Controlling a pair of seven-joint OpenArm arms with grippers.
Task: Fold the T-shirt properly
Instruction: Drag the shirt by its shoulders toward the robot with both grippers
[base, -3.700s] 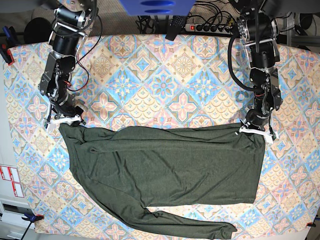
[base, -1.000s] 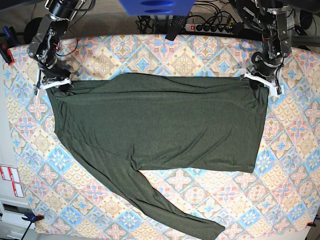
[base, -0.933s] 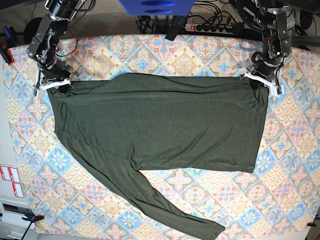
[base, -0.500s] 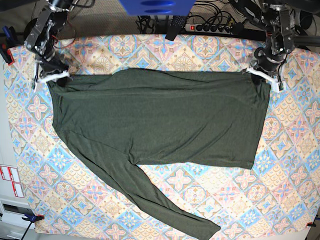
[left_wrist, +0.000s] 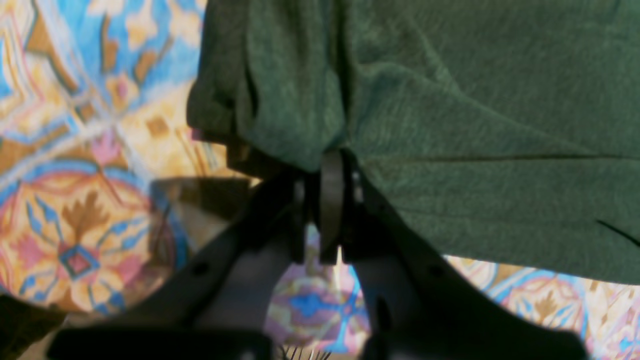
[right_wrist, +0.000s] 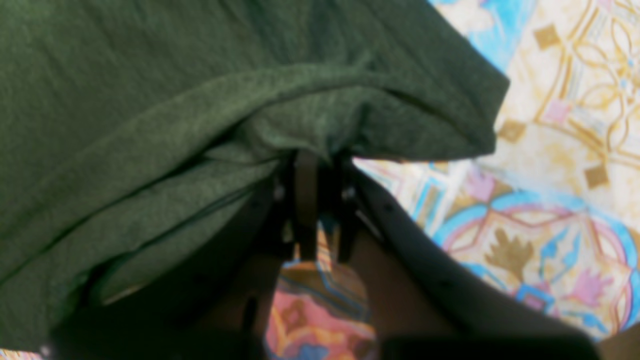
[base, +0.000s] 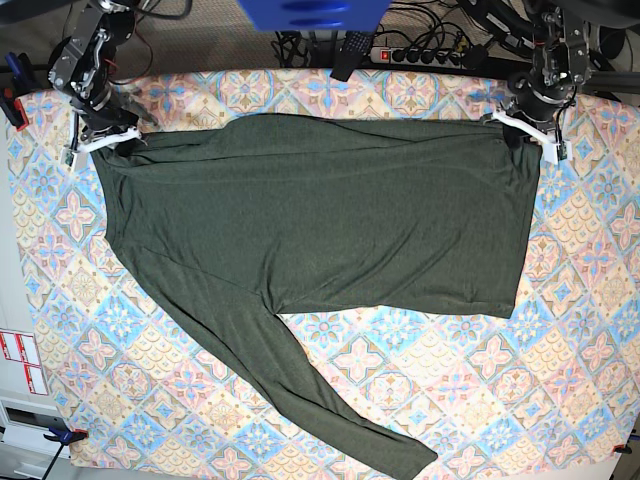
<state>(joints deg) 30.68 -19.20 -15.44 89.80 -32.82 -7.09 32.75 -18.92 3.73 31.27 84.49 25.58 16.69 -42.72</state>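
Note:
The dark olive-green T-shirt (base: 320, 215) lies spread over the patterned table, one long sleeve (base: 300, 390) trailing to the front edge. My left gripper (base: 525, 128) is shut on the shirt's far right corner; the left wrist view shows the cloth (left_wrist: 400, 100) pinched in its jaws (left_wrist: 330, 165). My right gripper (base: 100, 142) is shut on the far left corner; the right wrist view shows bunched cloth (right_wrist: 200, 100) clamped at the fingertips (right_wrist: 312, 160).
The table is covered by a patterned cloth (base: 560, 380). A power strip and cables (base: 420, 52) lie beyond the far edge. A blue object (base: 312, 14) hangs at the top centre. Red-and-white labels (base: 20, 360) sit at the left edge.
Both grippers have dragged the shirt's upper edge toward the far side of the table; the body and trailing sleeve slid with it and lie flatter.

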